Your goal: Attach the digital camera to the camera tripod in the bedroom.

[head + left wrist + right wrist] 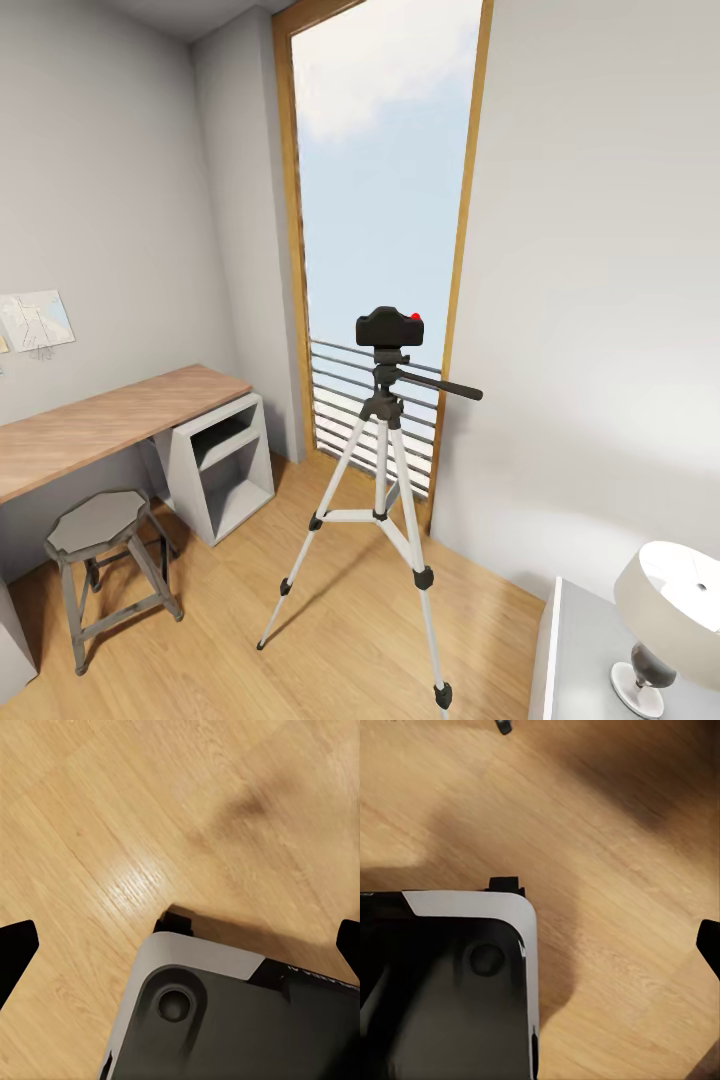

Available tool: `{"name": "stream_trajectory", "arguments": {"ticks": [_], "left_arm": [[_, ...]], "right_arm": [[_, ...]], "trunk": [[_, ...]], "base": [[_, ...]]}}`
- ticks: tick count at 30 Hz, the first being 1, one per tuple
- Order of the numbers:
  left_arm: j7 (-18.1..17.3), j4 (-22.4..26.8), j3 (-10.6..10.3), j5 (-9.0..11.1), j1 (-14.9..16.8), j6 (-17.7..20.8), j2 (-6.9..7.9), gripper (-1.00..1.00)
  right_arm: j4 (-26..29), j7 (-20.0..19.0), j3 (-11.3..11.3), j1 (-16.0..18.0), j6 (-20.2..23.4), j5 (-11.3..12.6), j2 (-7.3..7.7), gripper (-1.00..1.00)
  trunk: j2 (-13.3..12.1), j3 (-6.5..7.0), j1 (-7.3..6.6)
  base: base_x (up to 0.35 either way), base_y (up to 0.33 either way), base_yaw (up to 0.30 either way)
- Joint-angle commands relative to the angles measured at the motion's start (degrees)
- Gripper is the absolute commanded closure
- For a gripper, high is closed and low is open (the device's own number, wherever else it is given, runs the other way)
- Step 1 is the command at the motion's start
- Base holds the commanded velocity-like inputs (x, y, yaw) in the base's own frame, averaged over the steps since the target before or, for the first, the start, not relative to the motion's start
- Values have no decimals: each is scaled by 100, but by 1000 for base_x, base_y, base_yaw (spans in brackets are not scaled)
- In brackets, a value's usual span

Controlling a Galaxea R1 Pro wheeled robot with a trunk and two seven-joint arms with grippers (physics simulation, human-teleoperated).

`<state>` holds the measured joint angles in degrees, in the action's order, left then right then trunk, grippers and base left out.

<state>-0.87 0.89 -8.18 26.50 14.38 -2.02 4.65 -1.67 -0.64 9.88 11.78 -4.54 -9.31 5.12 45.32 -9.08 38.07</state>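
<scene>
Atop the silver-legged camera tripod (385, 480) sits the black, red-dotted digital camera (390, 327).

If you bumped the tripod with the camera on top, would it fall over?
Maybe. The camera tripod is tall on thin legs, with the digital camera up top, so it looks tippy. Its legs spread wide, which should help. Its small feet might slide on the smooth wood floor.

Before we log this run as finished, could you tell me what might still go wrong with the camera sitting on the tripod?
1. The digital camera sits on the camera tripod head, but whether it is locked cannot be seen; it could slip off.
2. The tripod stands on thin splayed legs on smooth wood floor; a bump from the robot's base could tip it.
3. The long pan handle sticks out sideways and could be snagged.
</scene>
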Motion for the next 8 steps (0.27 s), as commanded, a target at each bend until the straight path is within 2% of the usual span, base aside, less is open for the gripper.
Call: {"name": "stream_trajectory", "arguments": {"ticks": [1, 8], "left_arm": [[-9, -7, -49, 52, 4, -18, -1, -100], [-9, -2, -49, 53, 4, -18, 0, -100]], "right_arm": [[-18, -8, 48, 8, -33, -57, 4, -100], [-18, -26, 49, 7, -28, -62, -1, -100]], "trunk": [[6, -8, 1], [6, -8, 1]], "base": [[0, 0, 0], [0, 0, 0]]}}
